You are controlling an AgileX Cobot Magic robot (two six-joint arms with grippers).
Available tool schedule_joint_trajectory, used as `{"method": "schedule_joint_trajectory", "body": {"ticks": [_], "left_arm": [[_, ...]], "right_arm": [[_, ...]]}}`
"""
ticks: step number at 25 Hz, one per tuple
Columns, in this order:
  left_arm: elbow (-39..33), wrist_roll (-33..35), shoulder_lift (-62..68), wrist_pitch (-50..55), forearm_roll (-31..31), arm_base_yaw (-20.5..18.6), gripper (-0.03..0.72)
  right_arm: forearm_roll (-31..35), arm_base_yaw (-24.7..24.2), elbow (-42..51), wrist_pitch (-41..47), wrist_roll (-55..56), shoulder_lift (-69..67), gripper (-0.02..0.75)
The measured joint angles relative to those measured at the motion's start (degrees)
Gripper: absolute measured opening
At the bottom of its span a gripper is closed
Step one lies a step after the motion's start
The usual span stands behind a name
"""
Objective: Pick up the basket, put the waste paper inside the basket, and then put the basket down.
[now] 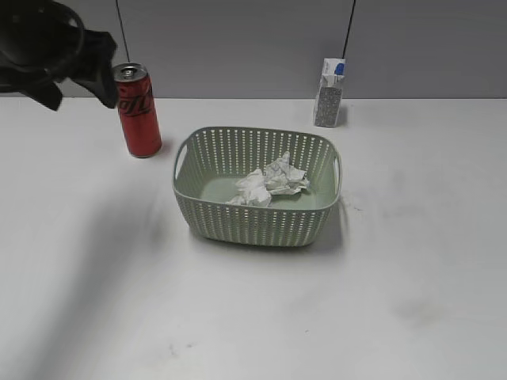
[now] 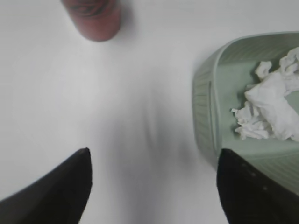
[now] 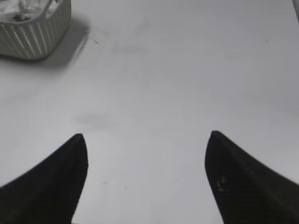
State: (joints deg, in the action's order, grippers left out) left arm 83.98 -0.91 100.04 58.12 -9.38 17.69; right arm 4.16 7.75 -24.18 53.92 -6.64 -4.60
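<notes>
The pale sage-green basket (image 1: 252,224) stands on the white table at the middle. Crumpled white waste paper (image 1: 268,184) lies inside it. In the left wrist view the basket (image 2: 208,107) is at the right with the waste paper (image 2: 271,109) in it. My left gripper (image 2: 154,158) is open and empty, high above the table left of the basket; its arm shows at the top left of the exterior view (image 1: 75,59). My right gripper (image 3: 145,140) is open and empty over bare table, with the basket (image 3: 32,32) at the top left of its view.
A red soda can (image 1: 139,111) stands behind and left of the basket, also seen in the left wrist view (image 2: 96,18). A small white-and-grey carton with a blue corner (image 1: 330,93) stands at the back by the grey wall.
</notes>
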Motion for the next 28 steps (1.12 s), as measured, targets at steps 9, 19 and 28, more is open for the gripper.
{"method": "schedule_joint_trajectory", "body": {"ticks": [9,19,28], "left_arm": [[0.00,4.86,-9.21,7.63,5.26,-11.19,0.596],[0.00,7.42,-24.54,11.53,5.13,-18.36,0.589],[-9.99,7.42,-43.71,9.81,3.74,-18.42,0.590]], "right_arm": [[-0.90,0.00,0.11,0.21,1.87,4.84,0.592],[-7.53,0.00,0.11,0.26,9.94,4.89,0.592],[-7.74,0.00,0.11,0.26,10.38,4.89,0.592]]}}
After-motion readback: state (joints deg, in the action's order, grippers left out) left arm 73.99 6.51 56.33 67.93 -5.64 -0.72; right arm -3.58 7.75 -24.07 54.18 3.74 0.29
